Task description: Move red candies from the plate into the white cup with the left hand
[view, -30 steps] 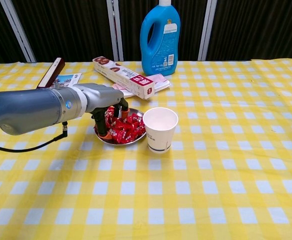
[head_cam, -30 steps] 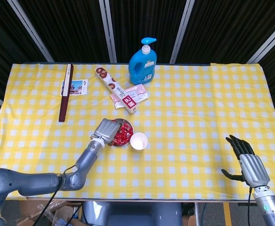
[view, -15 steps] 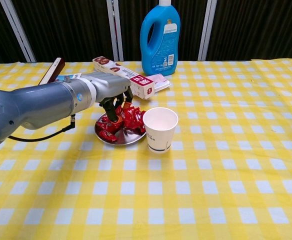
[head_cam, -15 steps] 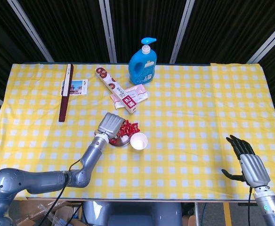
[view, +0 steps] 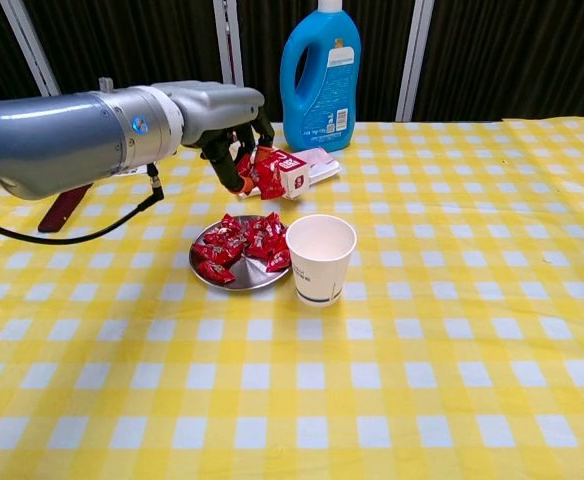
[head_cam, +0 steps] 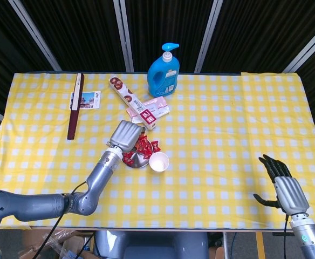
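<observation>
My left hand (view: 227, 125) (head_cam: 126, 134) hovers above the metal plate (view: 234, 279) (head_cam: 136, 162), gripping a bunch of red candies (view: 264, 170) (head_cam: 143, 144) between its fingers. More red candies (view: 242, 244) lie heaped on the plate. The white cup (view: 320, 258) (head_cam: 158, 162) stands upright and looks empty, touching the plate's right side, lower and right of the held candies. My right hand (head_cam: 285, 186) rests open near the table's front right edge, far from everything.
Behind the plate lie a long red-and-white box (view: 290, 172) (head_cam: 134, 103) and pink packets (head_cam: 157, 108). A blue detergent bottle (view: 321, 75) (head_cam: 163, 71) stands at the back. A dark red stick (head_cam: 75, 106) and a card (head_cam: 89, 99) lie at the far left.
My left hand has closed on a bunch of candies in the plate and lifted it well above the plate. The right hand has not moved.
</observation>
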Tool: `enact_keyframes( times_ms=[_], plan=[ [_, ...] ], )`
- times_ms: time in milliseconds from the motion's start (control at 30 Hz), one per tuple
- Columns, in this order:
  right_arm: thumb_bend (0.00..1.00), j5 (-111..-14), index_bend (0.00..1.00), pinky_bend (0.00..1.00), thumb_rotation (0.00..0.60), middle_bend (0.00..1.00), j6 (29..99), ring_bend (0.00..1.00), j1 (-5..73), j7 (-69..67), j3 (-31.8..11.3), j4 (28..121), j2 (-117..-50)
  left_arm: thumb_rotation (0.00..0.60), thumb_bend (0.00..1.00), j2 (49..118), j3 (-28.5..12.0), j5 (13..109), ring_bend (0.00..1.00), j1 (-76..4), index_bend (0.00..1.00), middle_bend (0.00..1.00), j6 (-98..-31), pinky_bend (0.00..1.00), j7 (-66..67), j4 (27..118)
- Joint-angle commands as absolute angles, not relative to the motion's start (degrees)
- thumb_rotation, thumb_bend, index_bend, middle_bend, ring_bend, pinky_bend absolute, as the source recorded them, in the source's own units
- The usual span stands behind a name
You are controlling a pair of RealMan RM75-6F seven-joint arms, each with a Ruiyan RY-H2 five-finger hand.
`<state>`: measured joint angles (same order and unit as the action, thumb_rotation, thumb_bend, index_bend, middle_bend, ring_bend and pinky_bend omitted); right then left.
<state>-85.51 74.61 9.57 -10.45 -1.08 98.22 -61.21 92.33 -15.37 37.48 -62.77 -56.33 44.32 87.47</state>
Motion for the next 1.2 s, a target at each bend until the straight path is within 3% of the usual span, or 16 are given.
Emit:
enact_keyframes(
  times_ms=[33,600,1033,1200],
  plan=[
    [0.28,-85.49,0.00,0.00,0.600,0.00,74.55,0.00,9.58,-10.37,-1.06,98.25,-61.24,0.600,0.42,91.16,-15.89,38.39,0.81,-63.24,0.54,0.65,-56.84,0.88,44.00,89.98],
    [0.28,-85.64,0.00,0.00,0.600,0.00,74.65,0.00,9.62,-11.02,-1.12,98.15,-61.15,0.600,0.42,96.13,-13.69,36.90,0.81,-66.91,0.54,0.64,-56.74,0.88,45.93,92.80],
    [0.28,-85.90,0.00,0.00,0.600,0.00,74.93,0.00,9.53,-11.57,-1.08,98.09,-61.07,0.600,0.27,97.48,-12.43,34.42,0.80,-68.07,0.46,0.55,-58.54,0.88,48.00,91.77],
    [0.28,-85.97,0.00,0.00,0.600,0.00,74.99,0.00,9.52,-11.40,-1.06,98.10,-61.12,0.600,0.27,97.58,-12.71,34.50,0.80,-67.92,0.44,0.50,-59.52,0.88,47.48,91.87]
  ],
)
